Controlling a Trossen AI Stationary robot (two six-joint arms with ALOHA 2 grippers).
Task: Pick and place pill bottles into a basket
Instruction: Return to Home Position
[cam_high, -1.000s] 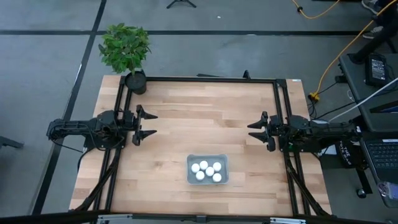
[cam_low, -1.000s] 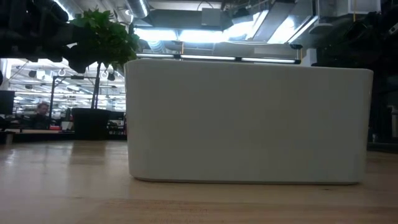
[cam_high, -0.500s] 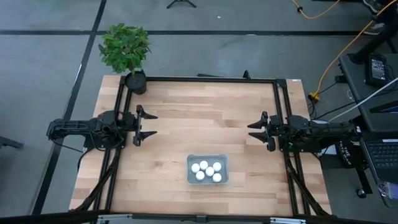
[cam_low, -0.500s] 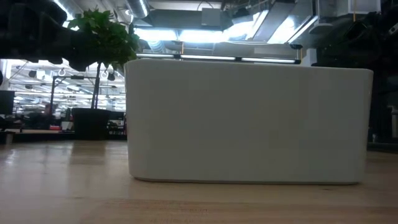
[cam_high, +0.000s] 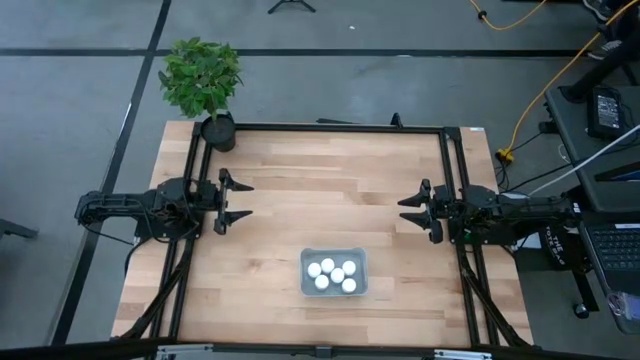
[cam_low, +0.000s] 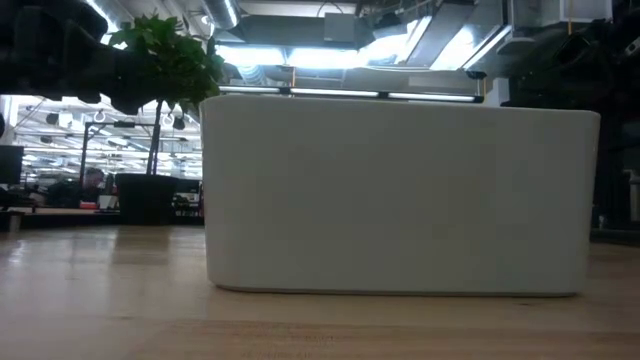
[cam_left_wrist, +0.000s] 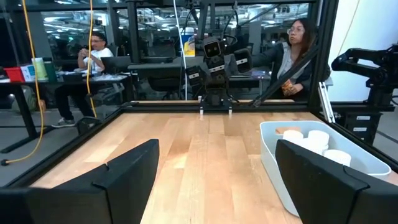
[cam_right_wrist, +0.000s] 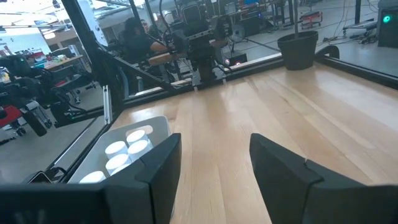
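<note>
The pale grey-blue basket (cam_high: 334, 272) stands on the table near its front edge, its near wall filling the low view (cam_low: 400, 195). Several white pill bottles (cam_high: 333, 274) stand upright inside it; they also show in the left wrist view (cam_left_wrist: 314, 143) and the right wrist view (cam_right_wrist: 127, 149). My left gripper (cam_high: 236, 200) is open and empty at the table's left side. My right gripper (cam_high: 413, 212) is open and empty at the table's right side. Both point toward the table's middle, well clear of the basket.
A black plant pot (cam_high: 219, 131) with a green plant (cam_high: 200, 75) stands at the table's far left corner. A black frame (cam_high: 330, 127) runs along the table's far and side edges. People sit at desks beyond the table (cam_left_wrist: 93, 56).
</note>
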